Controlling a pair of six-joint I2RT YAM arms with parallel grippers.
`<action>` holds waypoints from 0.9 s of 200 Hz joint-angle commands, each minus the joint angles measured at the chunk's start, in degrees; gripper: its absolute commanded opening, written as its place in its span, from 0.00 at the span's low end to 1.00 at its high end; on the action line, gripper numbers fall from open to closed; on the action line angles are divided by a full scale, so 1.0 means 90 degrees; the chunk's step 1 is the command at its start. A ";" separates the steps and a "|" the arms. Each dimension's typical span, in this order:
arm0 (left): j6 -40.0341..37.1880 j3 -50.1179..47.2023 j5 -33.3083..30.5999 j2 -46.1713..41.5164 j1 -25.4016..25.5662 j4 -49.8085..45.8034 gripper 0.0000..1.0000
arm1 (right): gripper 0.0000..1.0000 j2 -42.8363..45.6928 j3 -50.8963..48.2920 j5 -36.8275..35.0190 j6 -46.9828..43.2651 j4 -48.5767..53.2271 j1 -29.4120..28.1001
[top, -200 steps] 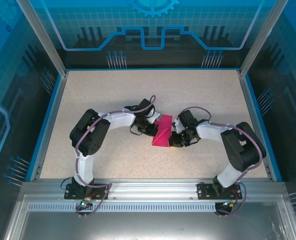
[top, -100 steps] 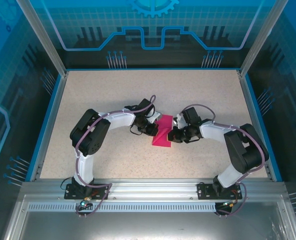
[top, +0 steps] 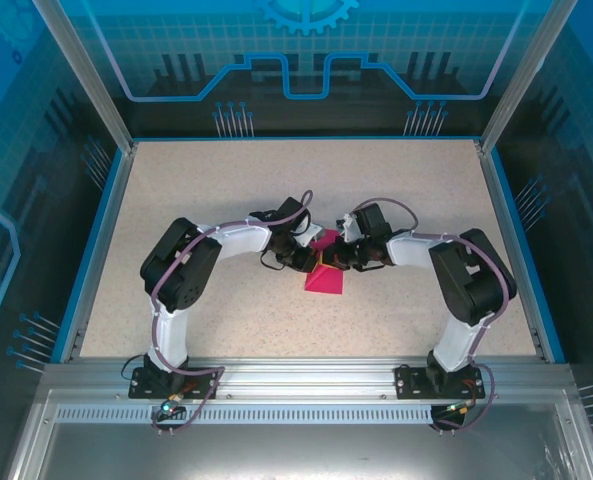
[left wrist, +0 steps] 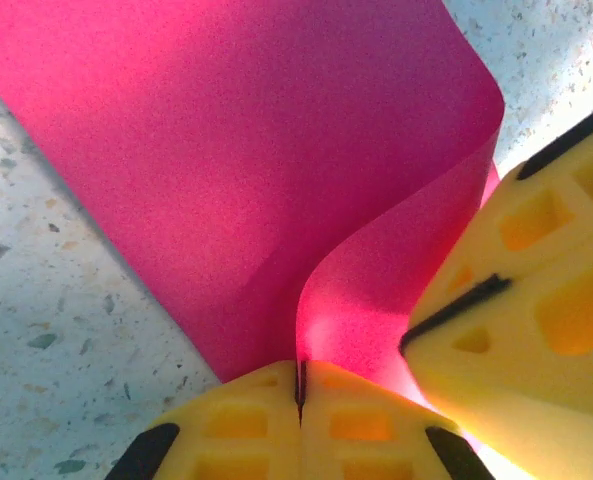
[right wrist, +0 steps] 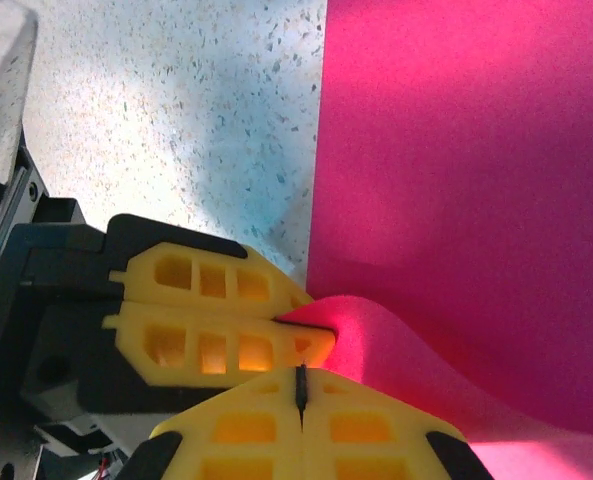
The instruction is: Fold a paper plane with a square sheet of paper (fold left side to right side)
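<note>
Left wrist: left gripper [left wrist: 300, 378] pinches the square sheet of paper [left wrist: 226, 150].

You have magenta-pink paper [top: 326, 280], yellow fingers [left wrist: 246, 415] edged in black, a beige dark-speckled table [top: 226, 190] with a blue rim [top: 94, 240], white-and-black arms [top: 231, 237].

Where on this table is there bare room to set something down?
The far half of the speckled beige table, between the arms and the blue rear rim, is bare. So is the near strip between the arm bases. The centre is crowded: the left gripper and right gripper meet at the magenta-pink paper sheet.
</note>
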State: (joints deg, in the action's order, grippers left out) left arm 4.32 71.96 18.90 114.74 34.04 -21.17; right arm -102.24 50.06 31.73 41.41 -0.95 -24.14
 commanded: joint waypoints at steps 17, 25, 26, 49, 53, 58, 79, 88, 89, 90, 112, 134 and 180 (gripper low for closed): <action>-0.0146 0.0027 -0.0232 0.0395 0.0116 -0.0341 0.05 | 0.00 -0.0252 0.0330 -0.0114 -0.0161 0.0329 -0.0076; -0.0148 0.0037 -0.0242 0.0404 0.0121 -0.0348 0.05 | 0.00 -0.0294 0.0355 -0.0161 -0.0211 0.0437 -0.0081; -0.0153 0.0034 -0.0243 0.0405 0.0123 -0.0351 0.05 | 0.00 -0.0293 0.0360 -0.0168 -0.0218 0.0452 -0.0081; -0.0182 0.0074 -0.0254 0.0426 0.0132 -0.0392 0.05 | 0.00 -0.0363 0.0433 -0.0283 -0.0376 0.0744 -0.0089; -0.0178 0.0075 -0.0253 0.0420 0.0133 -0.0403 0.05 | 0.00 -0.0383 0.0439 -0.0323 -0.0409 0.0793 -0.0100; -0.0177 0.0084 -0.0254 0.0425 0.0143 -0.0410 0.05 | 0.00 -0.0388 0.0443 -0.0339 -0.0425 0.0827 -0.0100; -0.0187 0.0093 -0.0264 0.0434 0.0138 -0.0423 0.05 | 0.00 -0.0393 0.0463 -0.0461 -0.0510 0.0981 -0.0101; -0.0196 0.0099 -0.0261 0.0443 0.0153 -0.0421 0.05 | 0.00 -0.0397 0.0458 -0.0497 -0.0552 0.1027 -0.0103; -0.0196 0.0099 -0.0262 0.0444 0.0148 -0.0421 0.05 | 0.00 -0.0393 0.0460 -0.0498 -0.0550 0.1030 -0.0102; -0.0196 0.0095 -0.0268 0.0439 0.0146 -0.0426 0.05 | 0.00 -0.0396 0.0457 -0.0502 -0.0554 0.1032 -0.0101; -0.0210 0.0104 -0.0273 0.0464 0.0144 -0.0441 0.05 | 0.00 -0.0423 0.0448 -0.0573 -0.0616 0.1128 -0.0101; -0.0216 0.0111 -0.0283 0.0470 0.0156 -0.0460 0.06 | 0.00 -0.0441 0.0438 -0.0681 -0.0694 0.1246 -0.0100; -0.0234 0.0151 -0.0310 0.0472 0.0154 -0.0528 0.07 | 0.00 -0.0469 0.0424 -0.0894 -0.0773 0.1437 -0.0100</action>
State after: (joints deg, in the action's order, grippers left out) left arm 3.88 73.47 18.70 115.66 34.68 -22.24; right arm -105.03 53.08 26.13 35.79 7.92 -24.45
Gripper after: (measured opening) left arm 0.068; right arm 0.045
